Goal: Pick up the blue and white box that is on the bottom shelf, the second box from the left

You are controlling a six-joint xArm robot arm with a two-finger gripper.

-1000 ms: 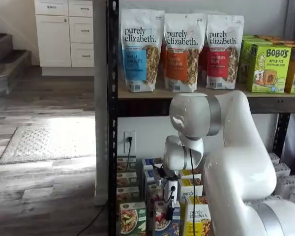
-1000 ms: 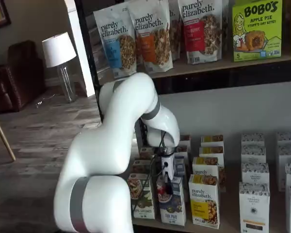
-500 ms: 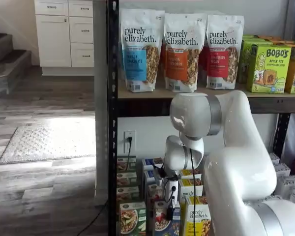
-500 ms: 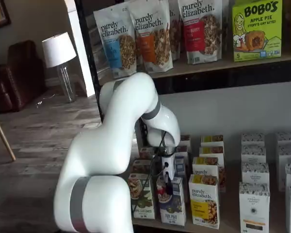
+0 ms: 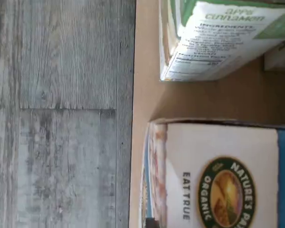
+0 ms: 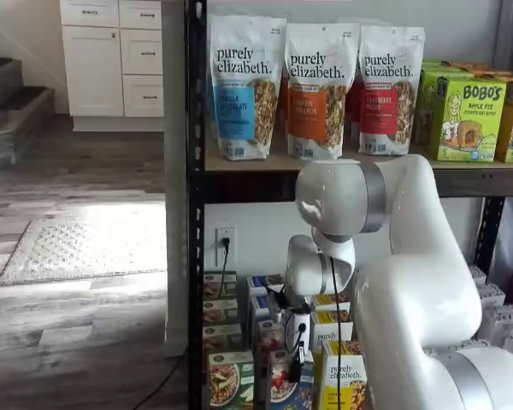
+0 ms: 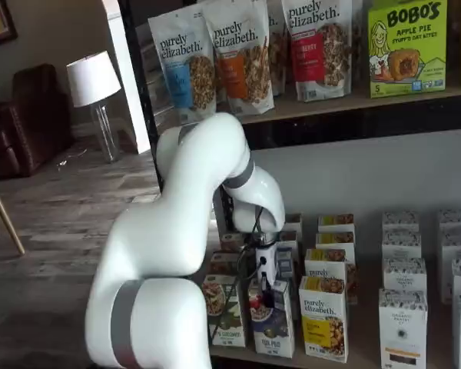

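Observation:
The blue and white box [image 6: 282, 389] stands at the front of the bottom shelf [image 7: 363, 327], between a green box [image 6: 231, 380] and a yellow box [image 6: 342, 380]. It shows in both shelf views [image 7: 273, 323]. My gripper [image 6: 295, 359] hangs straight down at the box's top, also seen in a shelf view [image 7: 263, 288]. The black fingers show side-on, so I cannot tell whether they grip the box. The wrist view shows the box's white top [image 5: 218, 175] with a round logo very close, the green box [image 5: 218, 38] beside it, and the shelf's tan board [image 5: 145, 95].
More rows of small boxes stand behind and to the right on the bottom shelf [image 7: 403, 307]. Granola bags [image 6: 316, 90] and green Bobo's boxes [image 6: 466, 120] fill the upper board. A black post [image 6: 195, 256] stands left. Grey wood floor [image 5: 61, 114] lies below the shelf edge.
The wrist and gripper have shifted very slightly sideways over the box. The box itself shows no clear movement.

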